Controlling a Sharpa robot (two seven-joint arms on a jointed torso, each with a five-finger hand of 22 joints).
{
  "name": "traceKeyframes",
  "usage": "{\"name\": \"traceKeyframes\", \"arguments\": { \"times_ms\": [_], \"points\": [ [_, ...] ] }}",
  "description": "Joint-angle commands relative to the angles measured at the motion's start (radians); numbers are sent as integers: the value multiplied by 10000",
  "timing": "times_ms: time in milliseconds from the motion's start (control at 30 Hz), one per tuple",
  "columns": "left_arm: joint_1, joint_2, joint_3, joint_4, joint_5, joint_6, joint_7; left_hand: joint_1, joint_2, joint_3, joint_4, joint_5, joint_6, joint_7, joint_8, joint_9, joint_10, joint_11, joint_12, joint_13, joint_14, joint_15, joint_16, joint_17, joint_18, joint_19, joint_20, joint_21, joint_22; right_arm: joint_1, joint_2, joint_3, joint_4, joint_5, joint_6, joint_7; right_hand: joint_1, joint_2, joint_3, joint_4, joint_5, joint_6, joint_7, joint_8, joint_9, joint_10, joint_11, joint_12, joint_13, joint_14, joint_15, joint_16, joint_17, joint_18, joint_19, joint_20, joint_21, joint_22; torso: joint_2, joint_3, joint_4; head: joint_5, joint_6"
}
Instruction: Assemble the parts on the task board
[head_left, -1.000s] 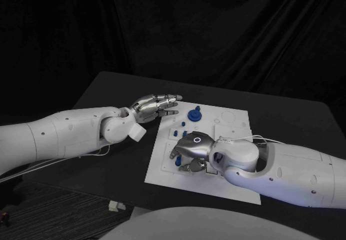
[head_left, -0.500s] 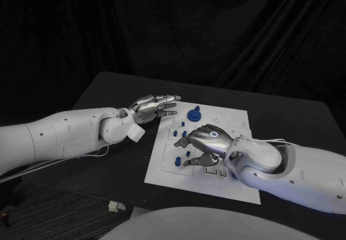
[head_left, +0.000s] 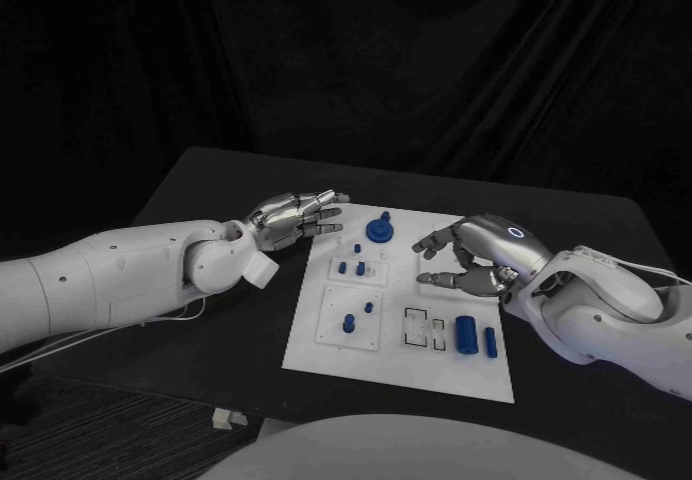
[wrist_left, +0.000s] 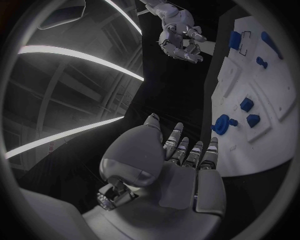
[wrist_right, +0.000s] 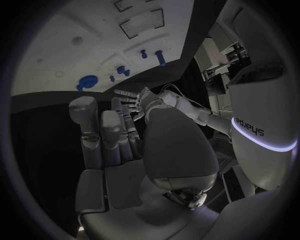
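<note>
Black table (head_left: 202, 330), one task board (head_left: 447, 375)

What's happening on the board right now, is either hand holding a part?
Neither hand holds anything. The right hand hovers over the task board's far right side with fingers curled and apart, empty. The left hand hangs open just off the board's far left corner. Blue parts sit on the board: a round knob piece at the far end, small pieces in the middle, and two longer cylinders near the right edge.
</note>
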Motion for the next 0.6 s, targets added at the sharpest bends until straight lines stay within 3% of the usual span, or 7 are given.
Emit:
{"name": "traceKeyframes", "arguments": {
  "times_ms": [33,200,367,400,467,533,600],
  "points": [
    [-16,-35,11,72,59,-52,56,859,-136,462,-1014,1575,42,-38,19,11,10,10,26,17,9,68,55,13,-119,78,-1,36,-24,34,-394,-9,80,1051,124,-281,102,-20,1,-51,8,75,-11,47,9,95,-15,52,13,41,36,5,-15,64,52,3,48,984,-9,-4,6,-199,-2],
    [-17,-83,11,127,59,-55,34,836,-162,729,-1573,2064,68,-32,-15,7,27,12,32,19,20,66,58,15,-131,90,-2,39,-38,52,-1013,-19,124,1362,1335,-1212,333,54,106,-180,134,339,-130,96,21,552,-156,349,101,12,-59,-61,-109,92,35,-47,-16,969,-94,-7,-71,-339,-2],
    [-19,-98,10,137,59,-53,0,759,-126,828,-1713,2195,89,-29,-20,8,31,18,32,20,17,68,55,13,-135,89,-1,38,-45,59,-1422,-21,182,2331,2387,-2389,942,-125,374,-653,888,885,-489,181,91,2157,-671,2146,1190,-394,-439,-929,-1119,261,-343,-368,-1154,720,-140,8,-150,-450,-2],
    [-20,-99,10,141,59,-52,-6,759,-126,828,-1713,2195,89,-29,-20,8,31,18,32,20,17,68,55,13,-135,89,-1,38,-45,61,-1514,-22,206,2627,2717,-2823,604,-205,161,-616,935,1407,-1018,403,229,2543,-866,5730,4615,419,-832,930,1231,60,122,-631,207,1046,-157,12,-174,-472,-2],
    [-22,-102,10,145,59,-53,-8,744,-126,846,-1744,2220,103,-27,-16,9,33,17,33,20,19,68,56,14,-136,89,-1,38,-46,68,-1611,-21,244,2940,3190,-3450,-332,-6,-99,-53,825,1483,-768,441,275,3490,-911,9238,8727,739,-643,2087,2874,-89,319,-615,968,1192,-176,15,-189,-513,-2],
    [-25,-101,10,144,59,-54,-10,744,-126,846,-1744,2220,103,-27,-16,9,33,17,33,20,19,68,56,14,-136,89,-1,38,-46,100,-1670,-21,264,3176,3711,-4004,-1395,108,-470,473,786,1710,-917,646,499,4109,-1087,11762,11808,1331,-770,4058,5696,-348,838,-664,2799,1549,-183,17,-200,-560,-2],
    [-30,-100,10,141,59,-51,-10,725,-119,869,-1775,2246,100,-27,-20,9,34,17,34,20,18,65,55,14,-137,95,-2,41,-45,174,-1688,-21,257,3370,4421,-4684,-2499,304,-837,492,656,1991,-1066,943,821,4501,-1132,12744,13215,1440,-812,4440,6301,-513,1099,-756,4008,1781,-209,23,-231,-578,-2]
  ]
}}
